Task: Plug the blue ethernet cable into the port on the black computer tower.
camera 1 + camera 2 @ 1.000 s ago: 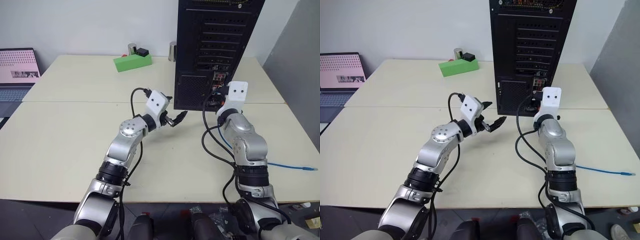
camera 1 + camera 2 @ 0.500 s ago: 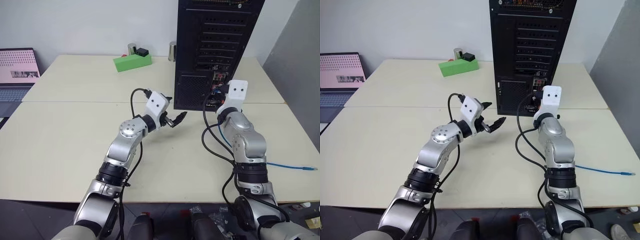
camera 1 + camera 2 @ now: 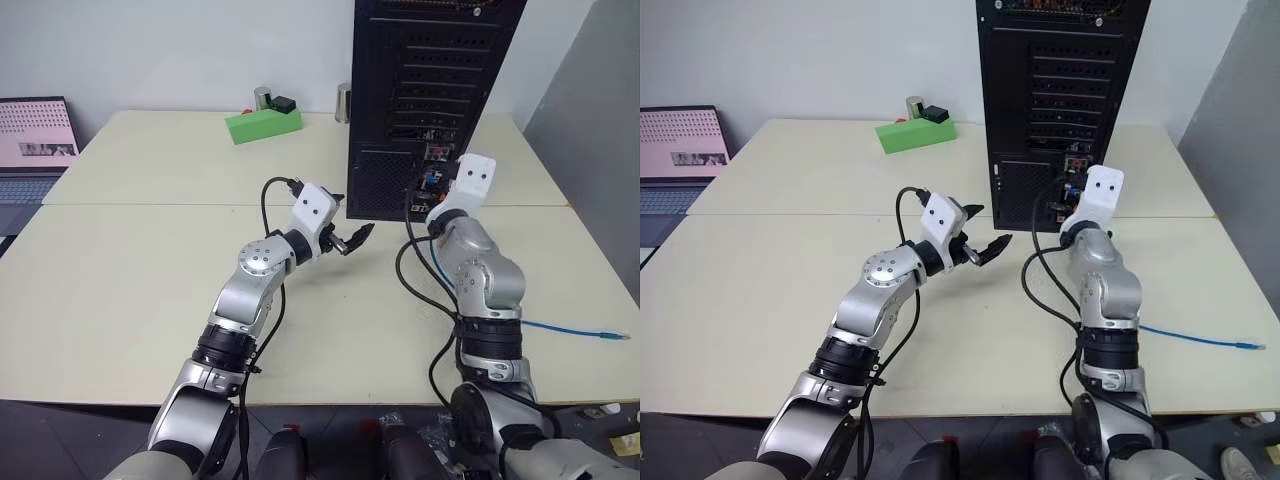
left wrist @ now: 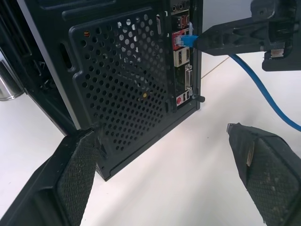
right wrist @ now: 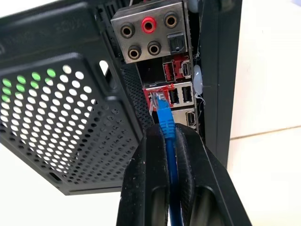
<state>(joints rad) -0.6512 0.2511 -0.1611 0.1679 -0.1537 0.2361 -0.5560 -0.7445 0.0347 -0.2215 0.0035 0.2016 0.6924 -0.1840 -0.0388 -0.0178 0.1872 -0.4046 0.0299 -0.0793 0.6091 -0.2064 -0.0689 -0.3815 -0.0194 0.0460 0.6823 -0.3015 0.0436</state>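
Note:
The black computer tower [image 3: 430,90] stands upright at the back of the table, its rear facing me. My right gripper [image 5: 170,141] is shut on the blue ethernet cable [image 5: 165,121] just behind its plug. The plug's clear tip [image 5: 157,101] sits at the mouth of the red-edged port [image 5: 151,93] in the connector strip; how deep it sits I cannot tell. The left wrist view shows the same contact, with the cable [image 4: 263,94] trailing away. The cable's slack [image 3: 570,328] lies on the table to the right. My left gripper [image 3: 352,238] hovers open and empty, left of the tower's base.
A green box [image 3: 264,122] and a metal cylinder [image 3: 343,102] sit at the table's back. A laptop [image 3: 35,140] stands at the far left. Black robot cables [image 3: 415,270] loop beside my right arm. The mesh vent [image 4: 131,80] is just left of the connector strip.
My right wrist has rolled a little with the cable still gripped at the connector strip, and its forearm has swung slightly left. The left gripper has not moved.

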